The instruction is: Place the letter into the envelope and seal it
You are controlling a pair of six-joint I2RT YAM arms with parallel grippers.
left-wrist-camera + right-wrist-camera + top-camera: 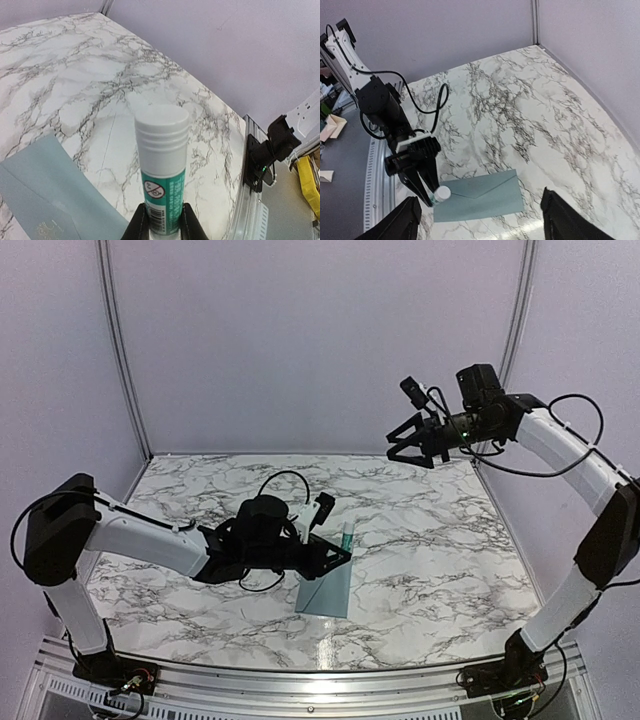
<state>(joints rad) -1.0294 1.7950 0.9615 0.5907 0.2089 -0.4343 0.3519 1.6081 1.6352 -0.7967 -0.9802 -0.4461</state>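
The left pincer (162, 225) pinches a white-capped glue stick (161, 165) with a teal label near its lower end, the tube standing out past the fingertips with its cap farthest from the pincer. The grey-blue envelope (482, 200) lies flat on the marble table (430, 540), directly beneath this pincer and the tube, its flap folded shut against the body as far as the right wrist view shows. The letter cannot be seen in any view. The right pincer (412, 452) hangs high above the far right part of the table, well apart from the envelope, its fingers spread wide and holding nothing.
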